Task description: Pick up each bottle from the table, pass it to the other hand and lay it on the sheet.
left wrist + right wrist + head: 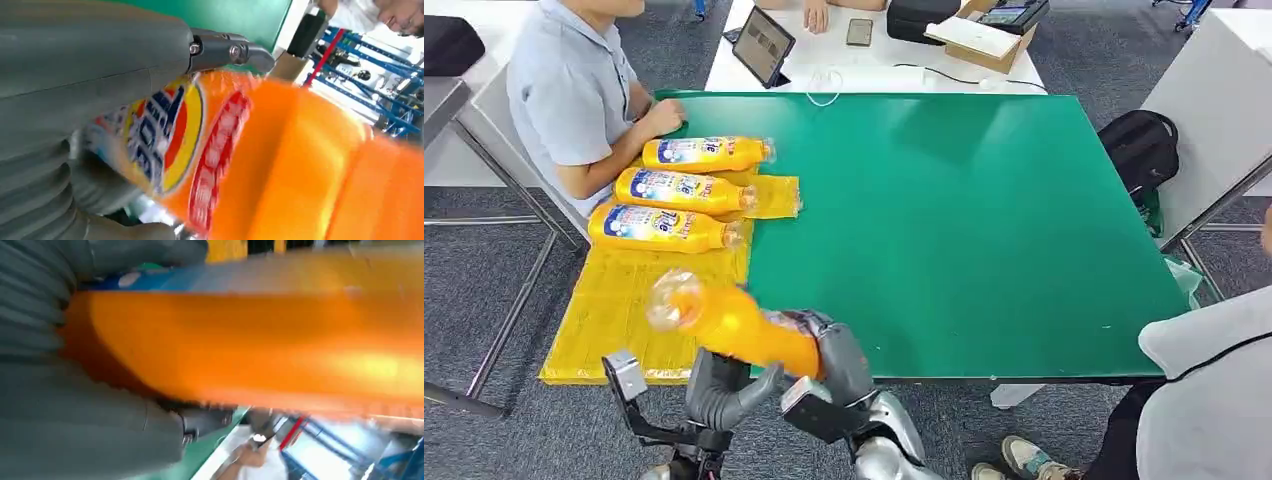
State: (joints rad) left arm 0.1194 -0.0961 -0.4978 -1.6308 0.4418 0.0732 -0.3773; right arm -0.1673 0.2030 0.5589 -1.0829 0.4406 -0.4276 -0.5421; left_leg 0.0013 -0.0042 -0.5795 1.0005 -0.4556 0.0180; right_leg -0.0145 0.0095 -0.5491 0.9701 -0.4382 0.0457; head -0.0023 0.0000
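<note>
Head view first: an orange bottle (pixel 734 325) is held up near the front edge of the green table (pixel 984 230), its cap end pointing toward the yellow sheet (pixel 619 310). The right hand (pixel 839 360) is wrapped around the bottle's thick end. The left hand (pixel 724 392) is cupped just under the bottle, but whether it is gripping cannot be told. In the left wrist view, the bottle's label sits right against the grey fingers (pixel 227 51). In the right wrist view, the orange bottle is blurred. Three bottles (pixel 674 190) are already laid side by side on the sheet, next to a seated person's hand (pixel 664 118). The hand-over step seems to be under way. Next, the left hand's hold should be made firm before the right hand's fingers are loosened.
</note>
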